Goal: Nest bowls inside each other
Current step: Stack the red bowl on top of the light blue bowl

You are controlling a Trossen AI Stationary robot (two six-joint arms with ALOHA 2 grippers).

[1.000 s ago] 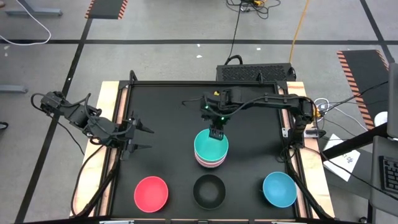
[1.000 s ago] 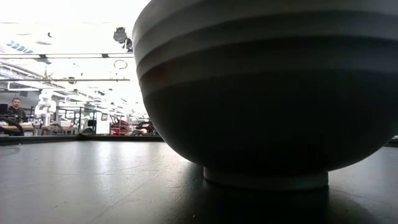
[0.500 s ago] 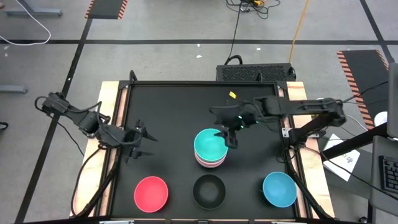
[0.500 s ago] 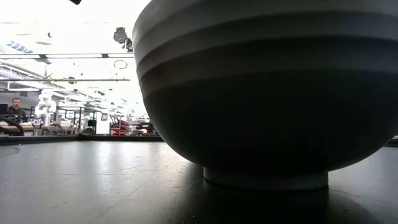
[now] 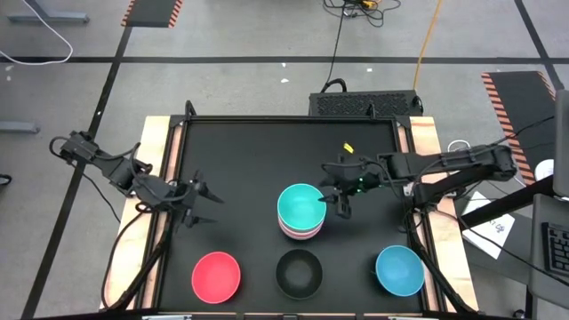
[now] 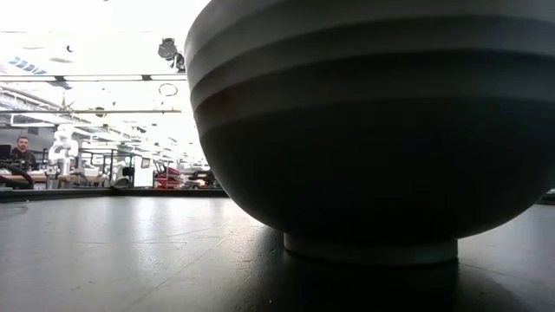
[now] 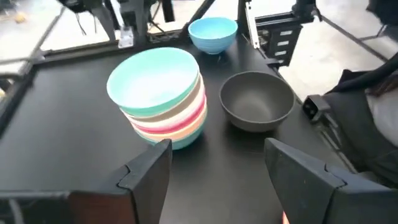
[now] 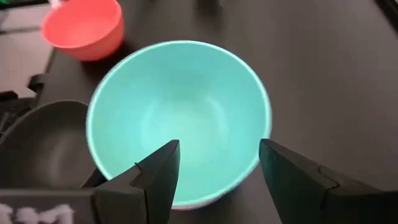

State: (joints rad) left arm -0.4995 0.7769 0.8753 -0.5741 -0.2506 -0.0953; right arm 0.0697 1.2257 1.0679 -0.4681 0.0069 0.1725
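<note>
With the turquoise bowl (image 5: 301,206) seated atop the stack (image 7: 168,121) at mid-table, the right gripper (image 5: 342,204) is seen beside its rim, fingers wide, empty. Three bowls remain loose — pink-red (image 5: 217,275), black (image 5: 298,271), blue (image 5: 399,270). Next, one must be fetched. The left gripper (image 5: 201,204) waits open, empty.

You've got a nested stack (image 5: 300,213) mid-table, upright: turquoise bowl (image 5: 300,206) on top, white, olive-grey, pink & salmon rims showing below. Along near edge, all upright, well apart: pink-red bowl (image 5: 217,276), black bowl (image 5: 299,272), blue bowl (image 5: 399,270). Black sits just beside stack.
</note>
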